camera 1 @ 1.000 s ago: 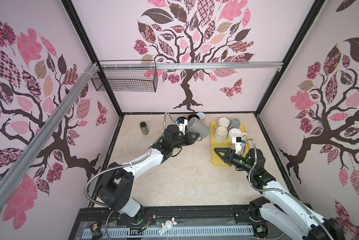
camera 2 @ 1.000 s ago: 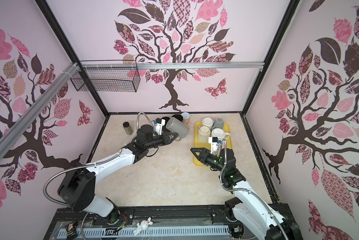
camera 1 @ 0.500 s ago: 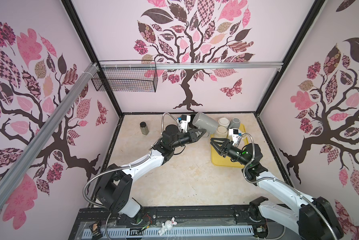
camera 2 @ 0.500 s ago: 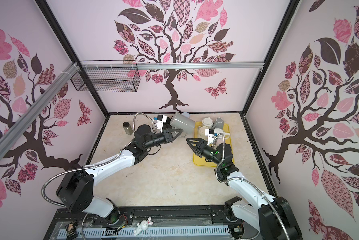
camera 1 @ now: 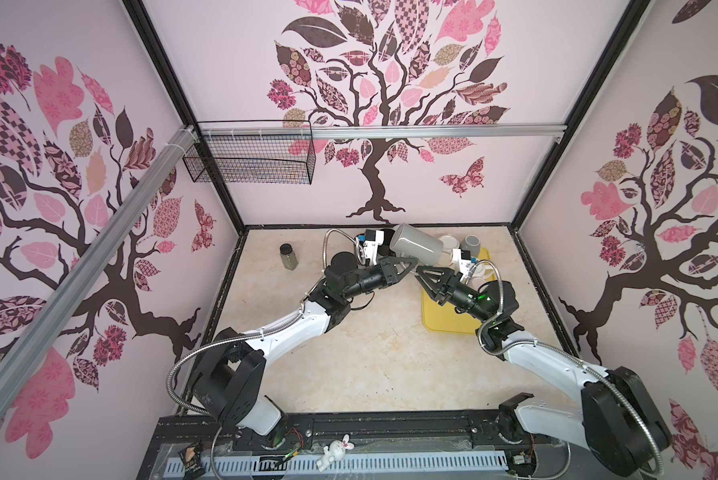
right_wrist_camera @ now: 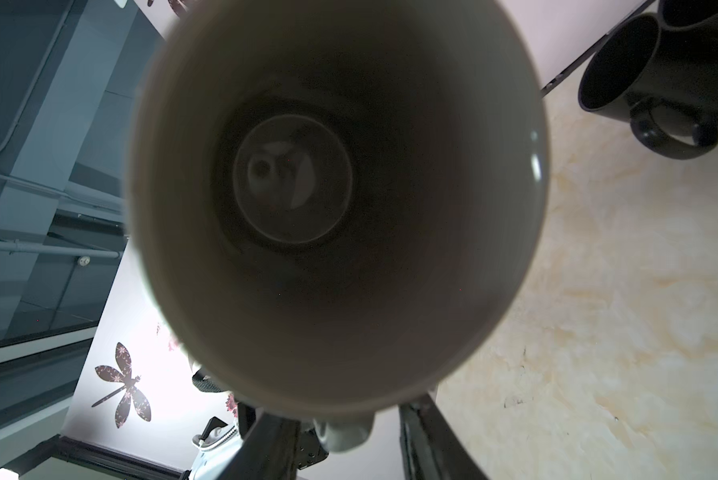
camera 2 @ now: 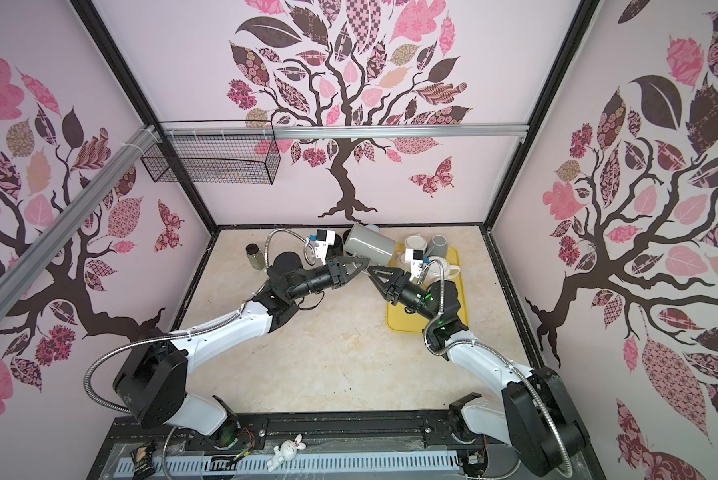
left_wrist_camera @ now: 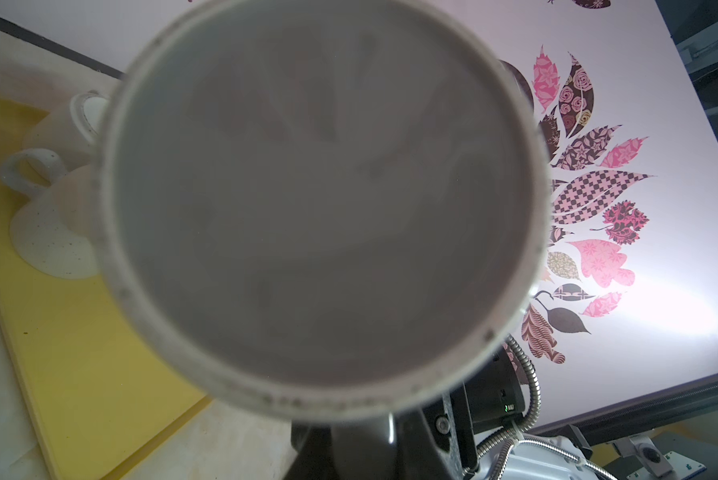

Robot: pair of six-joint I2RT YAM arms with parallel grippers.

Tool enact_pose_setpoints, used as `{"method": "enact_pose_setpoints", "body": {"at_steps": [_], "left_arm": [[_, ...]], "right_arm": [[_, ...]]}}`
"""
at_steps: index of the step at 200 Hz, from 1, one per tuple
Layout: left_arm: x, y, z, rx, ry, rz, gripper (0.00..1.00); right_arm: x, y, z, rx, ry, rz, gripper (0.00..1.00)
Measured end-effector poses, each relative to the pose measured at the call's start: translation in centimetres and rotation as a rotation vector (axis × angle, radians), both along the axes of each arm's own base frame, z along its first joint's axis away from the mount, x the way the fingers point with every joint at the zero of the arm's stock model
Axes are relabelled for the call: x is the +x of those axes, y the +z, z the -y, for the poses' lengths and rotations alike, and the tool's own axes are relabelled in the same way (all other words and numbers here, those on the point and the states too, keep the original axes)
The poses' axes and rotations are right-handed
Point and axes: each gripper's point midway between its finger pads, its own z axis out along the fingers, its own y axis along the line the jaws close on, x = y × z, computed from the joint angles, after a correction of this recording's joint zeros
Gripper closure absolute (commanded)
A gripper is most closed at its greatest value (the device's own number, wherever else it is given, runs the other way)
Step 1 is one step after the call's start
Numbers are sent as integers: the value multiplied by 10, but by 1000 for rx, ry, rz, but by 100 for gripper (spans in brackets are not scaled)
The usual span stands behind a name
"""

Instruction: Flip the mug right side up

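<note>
Grey mug point(camera 1: 417, 248) point(camera 2: 370, 246) is off the surface and lying on its side in the air, near the back edge, just off the back-left corner of the yellow tray point(camera 1: 444, 322) point(camera 2: 426, 322). Left end effector point(camera 1: 412, 260) point(camera 2: 365, 260) reaches in under the mug body and carries it. It is pinched down to a narrow gap, and the exact grip point is hidden beneath the mug. Left wrist view is filled by the mug's flat base point(left_wrist_camera: 324, 199), with two dark fingers below the rim, the handle between them. Right end effector point(camera 1: 420, 270) point(camera 2: 372, 270) comes in from the tray side, its tip just beside the left one, below the mug. Right wrist view looks straight into the mug's mouth point(right_wrist_camera: 336, 199). The right fingers point(right_wrist_camera: 270, 449) stand apart there with the mug's handle point(right_wrist_camera: 343, 432) between them, a gap on each side; the fingertips are hidden behind the rim. Cream speckled mugs point(left_wrist_camera: 54, 232) and a smaller grey mug point(camera 1: 471, 245) stand on the tray's back half. Black mugs point(right_wrist_camera: 648, 75) sit by the back edge. Small jar point(camera 1: 287, 256) stands toward the back-left corner, well apart from both arms.
</note>
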Motion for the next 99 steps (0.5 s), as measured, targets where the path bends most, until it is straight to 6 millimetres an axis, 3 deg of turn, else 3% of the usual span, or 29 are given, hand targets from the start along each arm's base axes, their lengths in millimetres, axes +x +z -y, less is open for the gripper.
{"method": "enact_pose_setpoints", "body": {"at_steps": [29,57,99], "left_arm": [[-2,1,0,-15,-12,-17,100],[-2,0,-1,-22,-14,-18,100],[-2,-5,-9,32,6,-20,79]], "right_arm": [[1,6,0,11,0,26,69],[4,6,-2,21,4,31,100],[7,2,-10,-34,21,11,100]]}}
